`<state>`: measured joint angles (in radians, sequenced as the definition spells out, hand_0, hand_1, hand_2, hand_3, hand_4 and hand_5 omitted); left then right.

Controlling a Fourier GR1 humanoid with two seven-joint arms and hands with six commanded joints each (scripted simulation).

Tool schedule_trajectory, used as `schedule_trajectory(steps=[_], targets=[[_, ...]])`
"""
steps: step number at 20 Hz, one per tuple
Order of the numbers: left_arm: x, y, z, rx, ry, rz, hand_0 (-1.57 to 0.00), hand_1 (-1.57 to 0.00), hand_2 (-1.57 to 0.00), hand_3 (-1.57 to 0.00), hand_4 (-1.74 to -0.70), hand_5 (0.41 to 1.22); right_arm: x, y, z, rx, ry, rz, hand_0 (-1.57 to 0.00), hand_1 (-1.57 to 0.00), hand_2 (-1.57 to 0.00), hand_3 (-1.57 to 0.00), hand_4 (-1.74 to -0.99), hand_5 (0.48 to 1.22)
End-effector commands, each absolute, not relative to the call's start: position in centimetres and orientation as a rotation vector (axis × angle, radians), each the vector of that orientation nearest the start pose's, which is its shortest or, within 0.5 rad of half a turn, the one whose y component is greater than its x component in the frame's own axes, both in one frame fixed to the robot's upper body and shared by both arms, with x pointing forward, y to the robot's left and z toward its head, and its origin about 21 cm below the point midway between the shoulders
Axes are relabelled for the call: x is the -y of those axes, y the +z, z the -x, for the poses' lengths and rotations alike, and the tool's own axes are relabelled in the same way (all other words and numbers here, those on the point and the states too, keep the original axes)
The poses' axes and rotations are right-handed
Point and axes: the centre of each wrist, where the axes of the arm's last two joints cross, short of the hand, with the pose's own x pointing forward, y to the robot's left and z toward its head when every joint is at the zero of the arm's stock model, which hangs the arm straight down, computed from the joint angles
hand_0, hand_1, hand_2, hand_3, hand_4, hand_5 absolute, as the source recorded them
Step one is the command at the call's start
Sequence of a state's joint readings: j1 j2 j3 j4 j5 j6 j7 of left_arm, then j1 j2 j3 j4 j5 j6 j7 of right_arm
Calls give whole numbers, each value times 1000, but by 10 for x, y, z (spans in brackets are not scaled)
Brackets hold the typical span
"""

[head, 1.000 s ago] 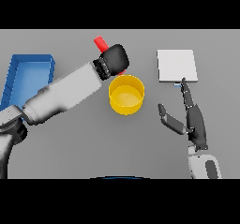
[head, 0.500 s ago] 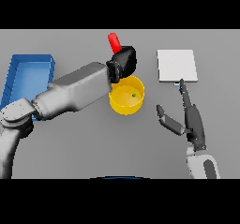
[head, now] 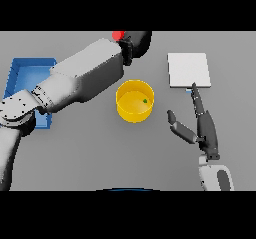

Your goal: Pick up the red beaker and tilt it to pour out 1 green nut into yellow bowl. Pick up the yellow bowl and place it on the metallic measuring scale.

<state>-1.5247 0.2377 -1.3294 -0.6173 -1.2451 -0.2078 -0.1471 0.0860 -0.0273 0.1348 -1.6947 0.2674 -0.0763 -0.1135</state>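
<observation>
My left hand (head: 137, 41) is at the far edge of the table, shut on the red beaker (head: 118, 35), of which only a small red part shows beside the wrist. The yellow bowl (head: 135, 101) stands at the table's middle, in front of that hand, with one small green nut (head: 145, 101) lying inside it. The metallic measuring scale (head: 188, 69), a flat pale square, lies at the back right. My right hand (head: 202, 126) rests open just right of the bowl, fingers straight and pointing toward the scale's near edge, thumb spread toward the bowl.
A blue tray (head: 22, 80) sits at the left side, partly covered by my left arm (head: 75, 83), which crosses the table diagonally from lower left to the far middle.
My left hand has carried the red beaker away from over the bowl toward the far edge of the table. The bowl is now fully uncovered, with the green nut in it. The right hand has hardly moved.
</observation>
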Motion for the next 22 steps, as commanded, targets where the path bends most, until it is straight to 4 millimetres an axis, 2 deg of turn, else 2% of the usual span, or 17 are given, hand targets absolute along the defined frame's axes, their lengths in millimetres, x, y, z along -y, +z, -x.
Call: schedule_trajectory(steps=[1,3,5,7,9,11,13,15,17,19,20,21,22], targets=[[-15,199,-431,-654,2335,1484,-1571,-1571,-1571,-1571,-1725,1221,209,11,-225,1752,258,201,1,1,1,1,-1154,654],[-29,233,-444,-726,2317,1589,-1571,-1571,-1571,-1179,-1731,1221,209,8,-226,1744,264,217,1,1,1,1,-1160,660],[-45,274,-456,-846,2321,1768,-1571,-1571,-1571,-1320,-1727,1221,207,9,-226,1754,272,211,1,1,1,1,-1161,661],[-66,304,-466,-1075,2363,1927,-1571,-1571,-1571,-1410,-1729,1221,208,10,-227,1761,259,187,1,1,1,1,-1156,658],[-100,330,-475,-1449,2423,2065,-1571,-1571,-1571,-1468,-1734,1221,206,8,-230,1738,279,236,1,1,1,1,-1146,641],[-137,343,-481,-1858,2409,2191,-1571,-1571,-1571,-1417,-1736,1221,208,11,-232,1747,297,267,1,1,1,1,-1144,633],[-181,341,-487,-2181,2336,2320,-1571,-1571,-1571,-1394,-1738,1221,204,12,-233,1764,272,211,1,1,1,1,-1129,625],[-222,333,-489,-2511,2206,2412,-1571,-1571,-1571,-1458,-1739,1221,204,12,-234,1779,249,152,1,1,1,1,-1093,623],[-258,310,-489,-2794,2055,2497,-1571,-1571,-1571,-1499,-1740,1221,206,14,-234,1774,250,139,1,1,1,1,-1081,631],[-291,285,-486,-3025,1854,2597,-1571,-1571,-1571,-1525,-1740,1221,209,14,-233,1764,261,124,1,1,1,1,-1106,642],[-305,272,-484,-3088,1756,2704,-1571,-1571,-1571,-1534,-1740,1221,207,14,-233,1774,274,123,1,1,1,1,-1126,651],[-313,261,-483,-3171,1668,2737,-1571,-1571,-1571,-1541,-1740,1221,209,11,-235,1764,270,110,1,1,1,1,-1141,657],[-324,249,-480,-3248,1499,2882,-1571,-1571,-1571,-1547,-1741,1221,208,11,-234,1764,271,98,1,1,1,1,-1148,663]])
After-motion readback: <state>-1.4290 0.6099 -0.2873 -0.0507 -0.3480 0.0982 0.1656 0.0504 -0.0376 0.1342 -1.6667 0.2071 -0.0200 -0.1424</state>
